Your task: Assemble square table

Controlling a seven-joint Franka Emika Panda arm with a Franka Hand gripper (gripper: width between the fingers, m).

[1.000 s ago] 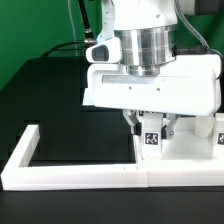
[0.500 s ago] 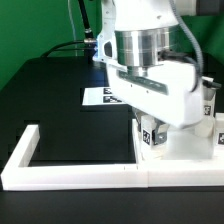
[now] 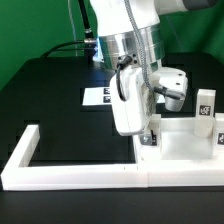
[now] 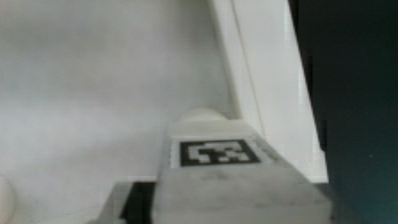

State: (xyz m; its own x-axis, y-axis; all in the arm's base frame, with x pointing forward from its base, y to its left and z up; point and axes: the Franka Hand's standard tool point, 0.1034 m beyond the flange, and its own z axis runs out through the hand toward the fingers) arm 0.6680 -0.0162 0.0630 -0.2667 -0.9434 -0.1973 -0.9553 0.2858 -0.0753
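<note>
The square table's white slab (image 3: 185, 146) lies at the exterior view's right, inside the corner of the border wall. My gripper (image 3: 148, 134) reaches down over the slab's near corner and is shut on a short white leg (image 3: 149, 138) with a black-and-white tag, held upright at the corner socket. In the wrist view the leg (image 4: 222, 175) fills the lower middle, its tag facing the camera, with a dark finger (image 4: 150, 203) beside it and the slab's raised rim (image 4: 267, 80) behind. Another tagged leg (image 3: 206, 104) stands upright on the slab's far side. A third tag (image 3: 219, 140) shows at the right edge.
The long white L-shaped border wall (image 3: 60, 173) runs along the front and up the exterior view's left. The marker board (image 3: 97, 97) lies on the black table behind the arm. A green wall and cables stand at the back.
My wrist has turned about its vertical axis over the last second, from broadside to edge-on, with the leg still in the jaws at the same corner.
</note>
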